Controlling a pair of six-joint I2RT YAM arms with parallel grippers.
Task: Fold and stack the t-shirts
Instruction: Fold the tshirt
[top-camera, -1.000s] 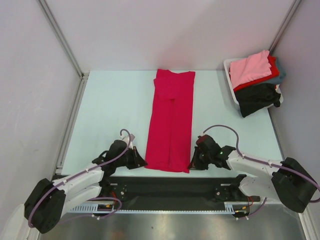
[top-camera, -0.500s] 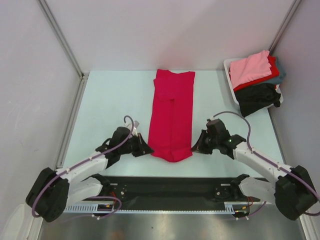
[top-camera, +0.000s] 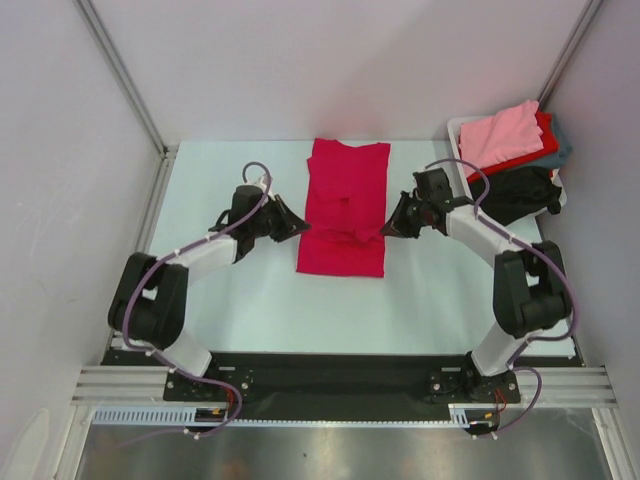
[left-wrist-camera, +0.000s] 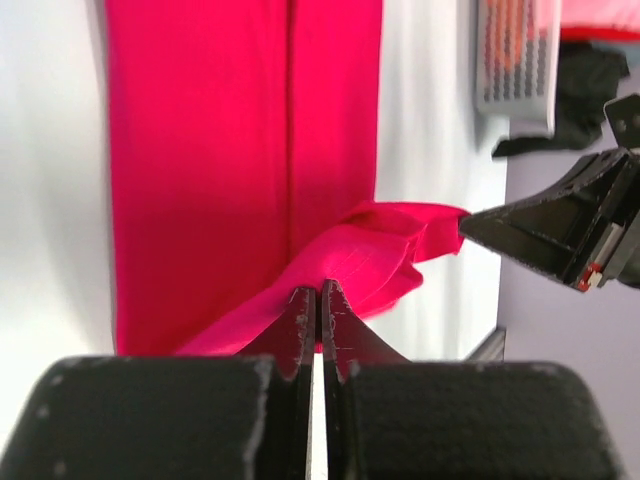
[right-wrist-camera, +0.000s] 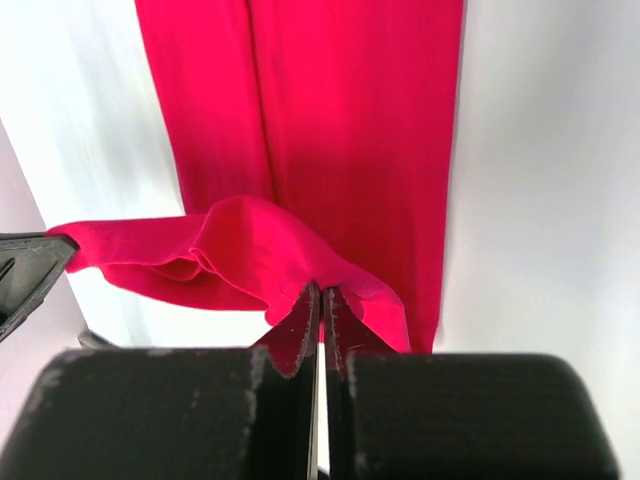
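Top centre of the frame, a long crimson-magenta cloth t-shirt (top-camera: 345, 180) lies flat on the pale blue-white table (top-camera: 220, 290), already narrowed to a strip. The left gripper (top-camera: 303, 229) and the right gripper (top-camera: 383, 230) face each other across its middle. Each has its black fingers pressed narrowly together on one corner of the garment's near edge. Both wrist views show that edge lifted clear of the table. It sags in a loose fold between the two claws, above the layer that lies flat beneath. At upper right, right beside the right arm, a white plastic basket (top-camera: 456, 132) holds a heap of other shirts: a light pink one (top-camera: 500, 138) on top, a red one (top-camera: 545, 128) and a grey-teal one (top-camera: 562, 142) under it, and a black one (top-camera: 515, 195) spilling over the near rim.
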